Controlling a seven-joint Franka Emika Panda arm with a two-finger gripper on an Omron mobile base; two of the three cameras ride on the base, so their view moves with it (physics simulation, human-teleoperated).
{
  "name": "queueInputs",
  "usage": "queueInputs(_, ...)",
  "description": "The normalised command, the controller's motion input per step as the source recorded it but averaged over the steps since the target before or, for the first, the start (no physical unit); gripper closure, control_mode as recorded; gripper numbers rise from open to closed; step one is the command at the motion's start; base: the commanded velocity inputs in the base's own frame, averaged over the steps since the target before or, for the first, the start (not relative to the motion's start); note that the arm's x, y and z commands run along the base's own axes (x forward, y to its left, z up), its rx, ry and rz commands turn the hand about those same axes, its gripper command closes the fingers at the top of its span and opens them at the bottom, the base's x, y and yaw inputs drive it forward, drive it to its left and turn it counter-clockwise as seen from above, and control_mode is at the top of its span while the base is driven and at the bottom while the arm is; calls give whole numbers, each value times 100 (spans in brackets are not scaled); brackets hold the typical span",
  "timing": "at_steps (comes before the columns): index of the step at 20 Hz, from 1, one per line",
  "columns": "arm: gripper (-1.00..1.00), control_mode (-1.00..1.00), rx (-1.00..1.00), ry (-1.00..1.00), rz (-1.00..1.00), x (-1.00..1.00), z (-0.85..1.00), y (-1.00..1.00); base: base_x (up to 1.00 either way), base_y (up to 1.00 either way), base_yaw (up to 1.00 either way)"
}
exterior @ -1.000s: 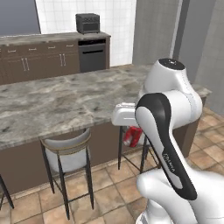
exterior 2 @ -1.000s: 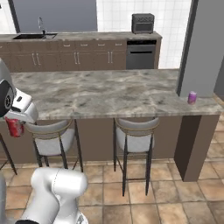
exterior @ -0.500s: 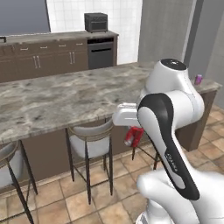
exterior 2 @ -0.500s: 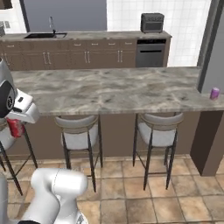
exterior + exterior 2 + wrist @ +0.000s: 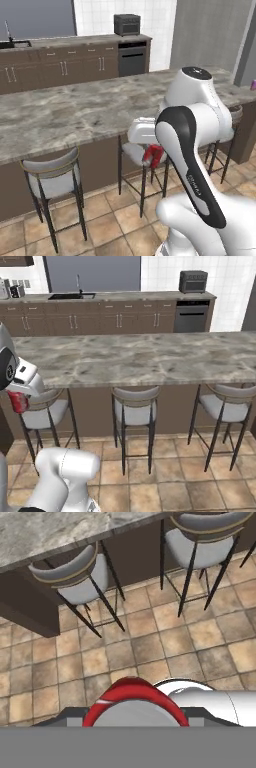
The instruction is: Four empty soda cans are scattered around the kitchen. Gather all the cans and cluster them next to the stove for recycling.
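Marble-topped counter [image 5: 150, 358] with grey bar stools; gripper [image 5: 152, 155] holds small red soda can [image 5: 135, 704] clamped. Advise steady carriage, clearing stools, until stove reached.

White arm folded low, end effector [image 5: 152, 156] pointing down (closed on a red can [image 5: 154, 155])

Evenly lit, rendered, without glare or hard shadows. Softly blurred throughout, coarse at edges. Dim beneath counter [image 5: 75, 112], brighter on floor [image 5: 150, 642] below jaws.
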Motion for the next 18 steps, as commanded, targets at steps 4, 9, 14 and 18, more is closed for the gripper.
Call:
queueInputs(4,100,100,0,0,0,0,0,0,-22,89,0)
queueInputs(9,100,100,0,0,0,0,0,0,-22,87,0)
queueInputs(14,100,100,0,0,0,0,0,0,-18,94,0)
queueInputs(18,100,100,0,0,0,0,0,0,-18,98,0)
